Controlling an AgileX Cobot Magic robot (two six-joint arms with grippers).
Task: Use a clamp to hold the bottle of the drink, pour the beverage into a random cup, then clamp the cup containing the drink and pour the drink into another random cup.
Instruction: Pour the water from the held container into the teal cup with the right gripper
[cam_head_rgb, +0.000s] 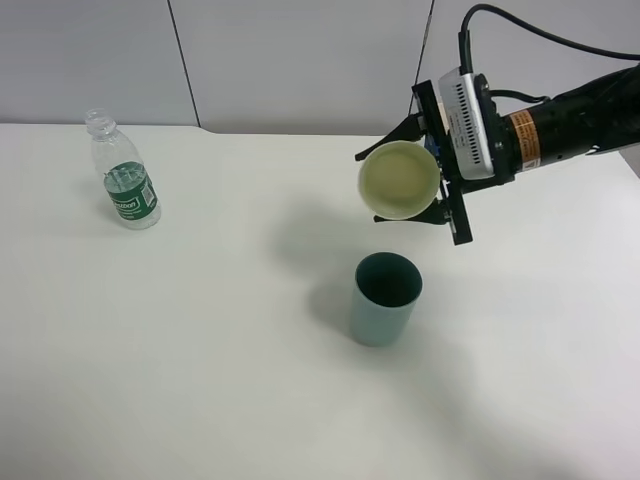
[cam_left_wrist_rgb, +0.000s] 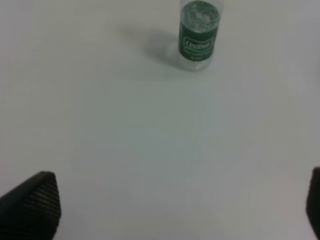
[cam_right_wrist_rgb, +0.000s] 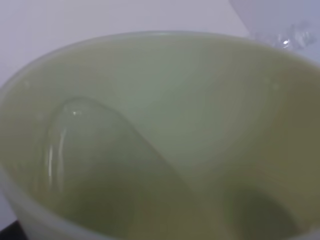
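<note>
My right gripper (cam_head_rgb: 418, 182) is shut on the pale yellow-green cup (cam_head_rgb: 398, 180) and holds it tipped on its side, mouth facing the head camera, above and slightly behind the teal cup (cam_head_rgb: 385, 298). The teal cup stands upright on the table. In the right wrist view the pale cup's inside (cam_right_wrist_rgb: 200, 100) fills the frame, with clear beverage (cam_right_wrist_rgb: 90, 160) lying along its wall short of the rim. The bottle (cam_head_rgb: 126, 185) (cam_left_wrist_rgb: 199, 35) stands uncapped at the far left, apart from both grippers. My left gripper (cam_left_wrist_rgb: 172, 210) is open over bare table, some way from the bottle.
The white table (cam_head_rgb: 200, 360) runs to a grey wall at the back. Only the bottle and the two cups are on or above it. The right arm (cam_head_rgb: 570, 125) reaches in from the upper right.
</note>
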